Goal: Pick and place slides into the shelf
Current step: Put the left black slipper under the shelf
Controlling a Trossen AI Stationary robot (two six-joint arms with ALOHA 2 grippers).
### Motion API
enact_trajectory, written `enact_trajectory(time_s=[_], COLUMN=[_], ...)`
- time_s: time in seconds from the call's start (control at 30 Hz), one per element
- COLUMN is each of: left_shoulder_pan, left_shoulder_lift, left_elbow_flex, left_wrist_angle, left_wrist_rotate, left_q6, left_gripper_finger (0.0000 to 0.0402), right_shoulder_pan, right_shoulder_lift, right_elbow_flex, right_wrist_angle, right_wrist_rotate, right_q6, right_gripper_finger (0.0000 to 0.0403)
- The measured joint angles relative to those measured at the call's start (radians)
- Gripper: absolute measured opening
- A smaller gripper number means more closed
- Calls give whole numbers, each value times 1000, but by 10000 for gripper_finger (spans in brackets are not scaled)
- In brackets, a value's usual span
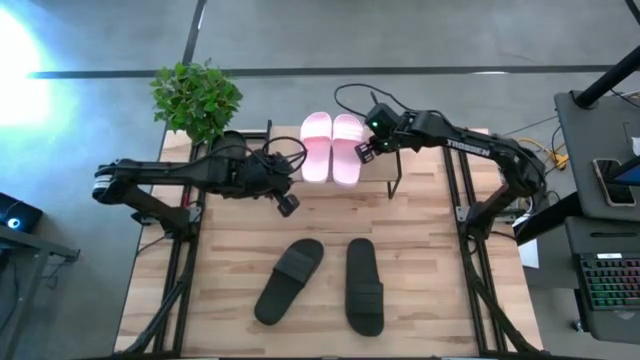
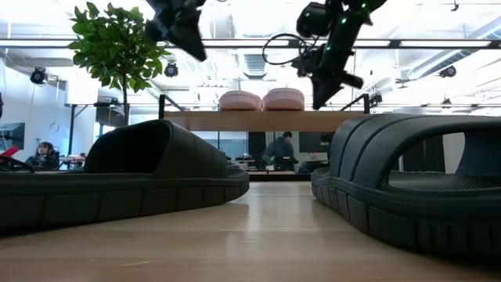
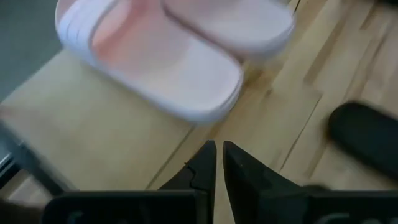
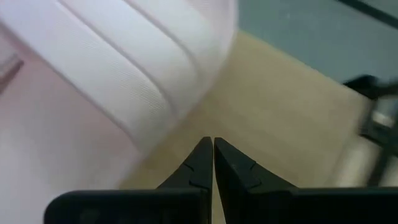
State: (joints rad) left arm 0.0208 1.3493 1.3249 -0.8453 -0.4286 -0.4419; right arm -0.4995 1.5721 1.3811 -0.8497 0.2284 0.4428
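Observation:
Both light pink slides (image 1: 315,146) (image 1: 347,148) lie side by side, soles down, on the plank top of the shelf (image 1: 380,174) at the table's far middle. The low view shows that pink pair (image 2: 240,100) (image 2: 282,99) on the plank (image 2: 258,121). The two black slides (image 1: 290,281) (image 1: 365,286) rest soles down on the near half of the table. My left gripper (image 1: 287,205) (image 3: 219,155) is shut, in the air just near of the shelf's left end. My right gripper (image 1: 365,152) (image 4: 212,152) is shut, above the plank beside the right pink slide (image 4: 93,62).
A potted plant (image 1: 197,97) stands at the table's far left corner. Black cables loop over the far side of the shelf (image 1: 350,95). The black slides fill the near foreground of the low view (image 2: 133,176) (image 2: 415,188). People sit in the room behind (image 2: 279,149).

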Motion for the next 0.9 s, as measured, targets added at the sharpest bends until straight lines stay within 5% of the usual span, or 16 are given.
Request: enact_trajectory(time_s=[0.23, 0.43, 0.63, 0.77, 0.9], left_shoulder_pan=[-16, -27, -29, -30, -36], left_shoulder_lift=[-42, -150, -288, -375, -426], left_elbow_flex=[-59, -154, -275, -382, -482], left_wrist_angle=[-94, -75, -35, 87, 192], left_wrist_rotate=[16, 51, 71, 219, 355], left_q6=[62, 115, 142, 143, 87], left_gripper_finger=[15, 15, 15, 15, 15], right_shoulder_pan=[123, 355, 643, 800, 901], right_shoulder_lift=[-167, -277, -254, -203, -158], right_elbow_flex=[-2, -3, -6, -7, -7], right_wrist_angle=[-49, -69, -211, -340, -367], right_wrist_rotate=[-26, -23, -29, -26, -22], right_q6=[-99, -30, 283, 552, 654], right_gripper_finger=[9, 9, 33, 79, 134])
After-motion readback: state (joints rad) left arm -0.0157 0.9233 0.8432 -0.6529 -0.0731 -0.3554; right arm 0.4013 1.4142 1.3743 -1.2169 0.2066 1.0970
